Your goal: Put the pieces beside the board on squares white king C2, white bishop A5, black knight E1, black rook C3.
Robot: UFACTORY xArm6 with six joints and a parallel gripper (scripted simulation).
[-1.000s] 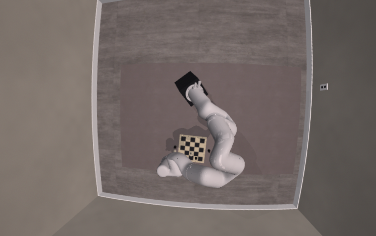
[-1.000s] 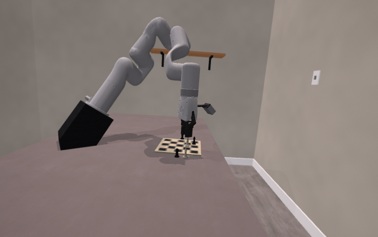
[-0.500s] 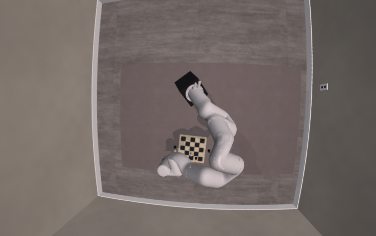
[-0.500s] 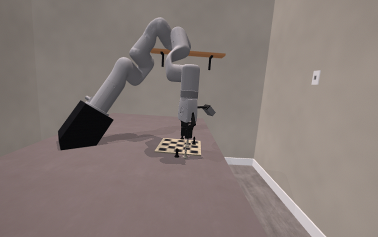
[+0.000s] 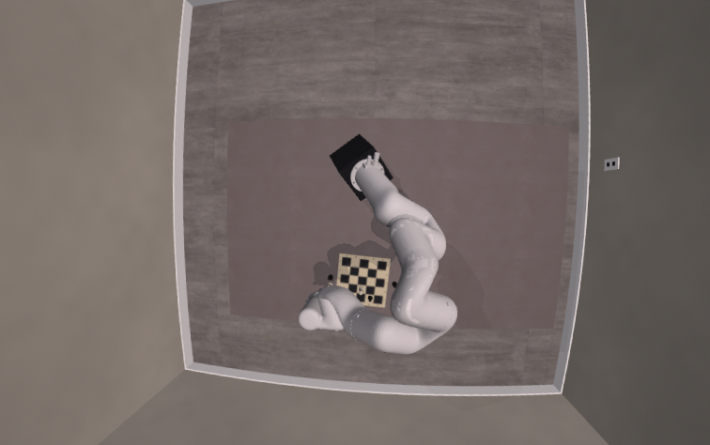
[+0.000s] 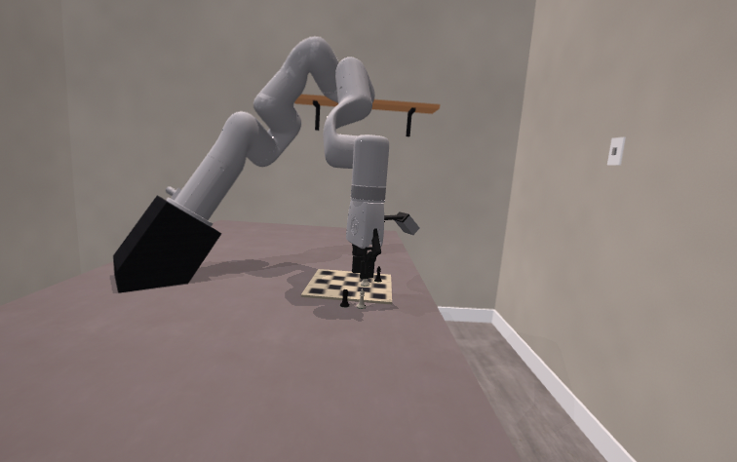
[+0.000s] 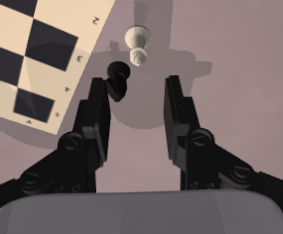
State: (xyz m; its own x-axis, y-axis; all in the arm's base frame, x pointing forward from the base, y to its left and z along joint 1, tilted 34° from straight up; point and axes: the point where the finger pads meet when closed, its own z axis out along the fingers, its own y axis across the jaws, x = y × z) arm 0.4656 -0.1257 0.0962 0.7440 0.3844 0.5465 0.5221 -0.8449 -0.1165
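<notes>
The chessboard (image 5: pixel 363 280) lies on the table; its corner shows in the wrist view (image 7: pixel 32 41). My gripper (image 7: pixel 136 95) hangs fingers-down over the table just off that corner, also seen in the side view (image 6: pixel 363 269). Its fingers stand partly apart with nothing between them. A white piece (image 7: pixel 137 44) and a black piece (image 7: pixel 119 80) stand upright beside the board, just ahead of the fingertips; the black one is close to the left finger. They show in the side view too, white (image 6: pixel 362 298) and black (image 6: pixel 344 298). I cannot tell which kinds they are.
Another black piece (image 5: pixel 394 283) stands off the opposite side of the board. A few pieces (image 5: pixel 364 296) stand on the board's near rows. The arm's black base (image 5: pixel 359 164) sits behind the board. The table edge is near the gripper.
</notes>
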